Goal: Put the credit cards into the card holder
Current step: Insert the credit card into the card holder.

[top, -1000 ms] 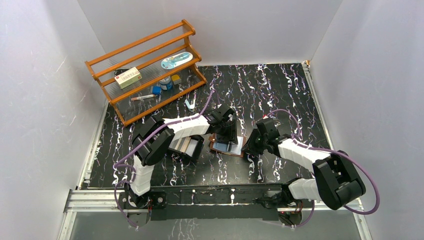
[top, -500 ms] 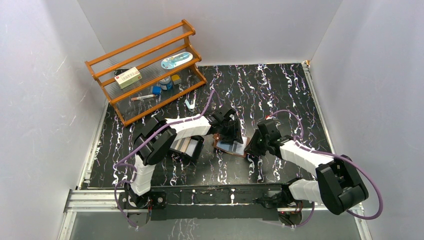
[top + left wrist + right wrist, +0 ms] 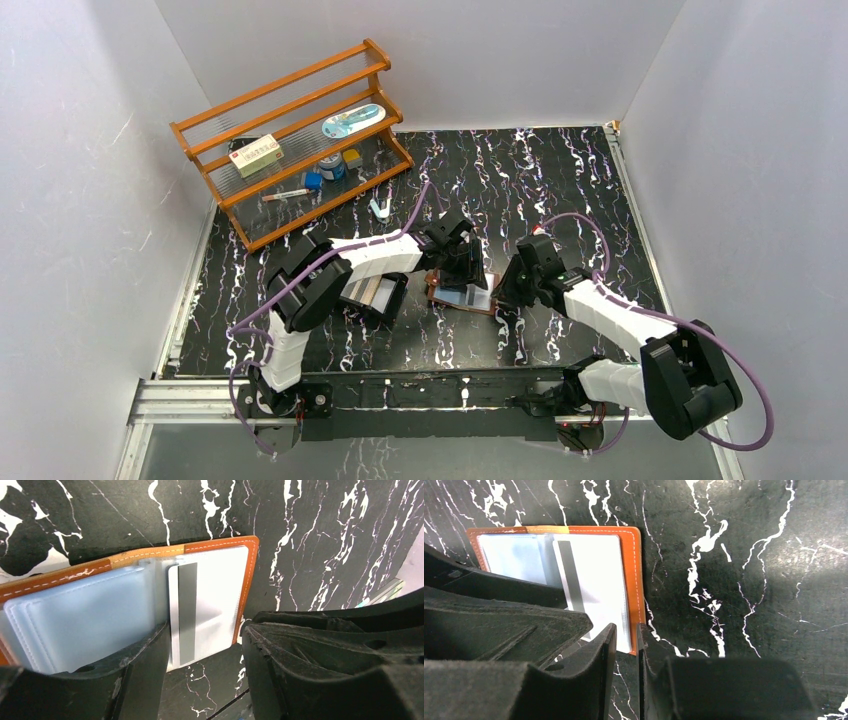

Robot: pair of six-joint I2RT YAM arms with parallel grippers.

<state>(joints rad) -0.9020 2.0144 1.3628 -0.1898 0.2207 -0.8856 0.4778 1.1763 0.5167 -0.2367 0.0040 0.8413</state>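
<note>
Starting left: spare credit cards (image 3: 365, 291) sit in the black tray (image 3: 388, 305), partly under the left forearm. The left arm reaches right across the counter (image 3: 560, 180). Left claw (image 3: 205, 630) points down with fingers spread, straddling a white striped card (image 3: 205, 605) at the right clear sleeve of the open card holder (image 3: 247, 580). Right claw (image 3: 626, 632) is at the holder's right edge, fingers nearly together, over its corner. The right arm angles in from the right, elbow low.
</note>
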